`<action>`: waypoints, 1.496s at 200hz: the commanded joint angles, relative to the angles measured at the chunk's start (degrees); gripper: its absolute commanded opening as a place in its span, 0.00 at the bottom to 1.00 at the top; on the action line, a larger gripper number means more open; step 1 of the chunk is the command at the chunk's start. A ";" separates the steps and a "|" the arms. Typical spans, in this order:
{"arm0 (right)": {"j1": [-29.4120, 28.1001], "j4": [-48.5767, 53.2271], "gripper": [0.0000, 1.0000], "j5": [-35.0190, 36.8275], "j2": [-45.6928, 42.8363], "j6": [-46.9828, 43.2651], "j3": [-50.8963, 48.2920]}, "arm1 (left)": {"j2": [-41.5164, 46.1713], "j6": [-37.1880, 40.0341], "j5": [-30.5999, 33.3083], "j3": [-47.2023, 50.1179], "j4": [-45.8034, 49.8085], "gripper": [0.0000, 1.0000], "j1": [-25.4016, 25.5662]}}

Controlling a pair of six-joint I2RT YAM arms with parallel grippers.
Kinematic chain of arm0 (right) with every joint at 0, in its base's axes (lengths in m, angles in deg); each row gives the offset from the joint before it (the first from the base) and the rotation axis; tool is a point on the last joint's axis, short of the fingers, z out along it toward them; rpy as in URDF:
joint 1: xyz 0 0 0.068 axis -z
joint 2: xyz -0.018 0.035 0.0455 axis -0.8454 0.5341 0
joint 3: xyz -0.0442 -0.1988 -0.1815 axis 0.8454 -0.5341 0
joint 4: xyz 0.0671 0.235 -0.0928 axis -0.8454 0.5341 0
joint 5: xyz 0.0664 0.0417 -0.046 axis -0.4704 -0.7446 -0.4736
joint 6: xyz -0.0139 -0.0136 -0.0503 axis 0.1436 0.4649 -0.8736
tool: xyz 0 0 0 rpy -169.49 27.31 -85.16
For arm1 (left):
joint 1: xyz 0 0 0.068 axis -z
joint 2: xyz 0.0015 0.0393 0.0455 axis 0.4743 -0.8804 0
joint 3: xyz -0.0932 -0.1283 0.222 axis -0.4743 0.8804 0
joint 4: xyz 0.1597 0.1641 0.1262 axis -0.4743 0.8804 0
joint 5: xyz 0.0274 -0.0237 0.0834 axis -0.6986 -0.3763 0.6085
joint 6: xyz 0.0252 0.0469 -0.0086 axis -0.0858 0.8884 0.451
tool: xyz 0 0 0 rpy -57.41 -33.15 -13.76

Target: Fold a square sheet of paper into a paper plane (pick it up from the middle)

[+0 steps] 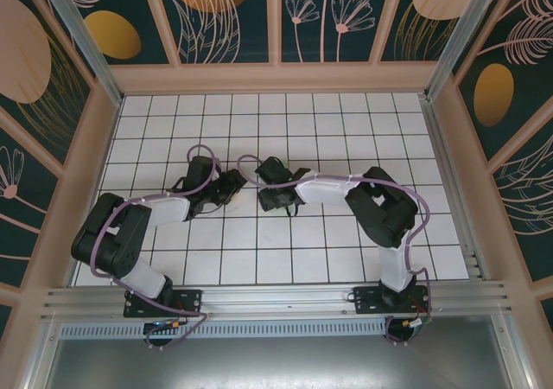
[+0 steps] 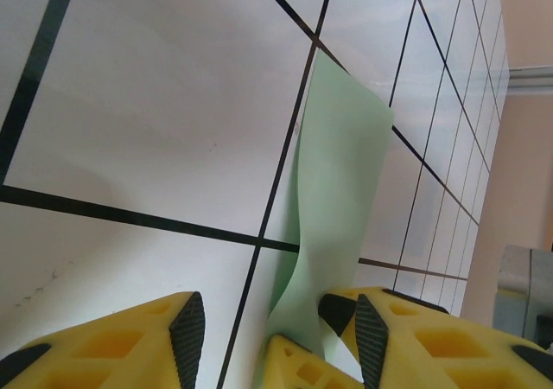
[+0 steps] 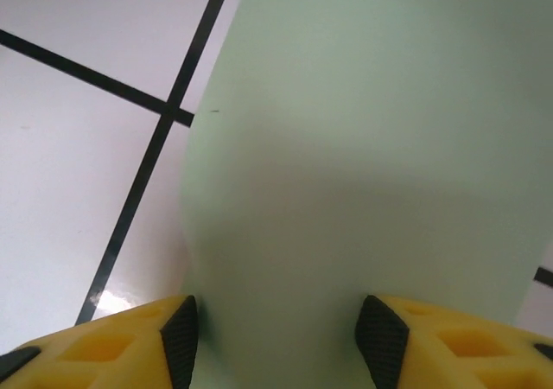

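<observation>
Left tool (image 2: 272, 324) stood half-open astride the upright paper (image 2: 341, 173); right tool (image 3: 276, 337) flanked it, grip undeterminable.

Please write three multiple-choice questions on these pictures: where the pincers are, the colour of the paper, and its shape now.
1. The left pincer and right pincer meet: A mid-table; B far right corner; C on the rail.
2. The paper is: A yellow; B pale green; C blue.
3. The paper: A lies flat; B is crumpled; C rises in a curve.
A, both sit over the middle of the table; B, mint against white tiles; C, it stands curved off the surface.
</observation>
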 commanded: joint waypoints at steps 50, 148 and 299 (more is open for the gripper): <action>9.88 -1.47 0.55 -13.42 2.16 -2.10 -11.56 | 0.56 1.45 -3.43 0.16 -0.58 0.53 -0.22; 11.88 -0.50 0.57 -12.96 1.83 -3.30 -11.43 | -0.49 2.77 -6.24 -0.27 -1.89 0.54 -0.23; 4.32 6.83 0.47 5.04 7.50 -1.24 -7.47 | -0.62 2.72 -4.73 -0.46 -0.35 0.54 -0.22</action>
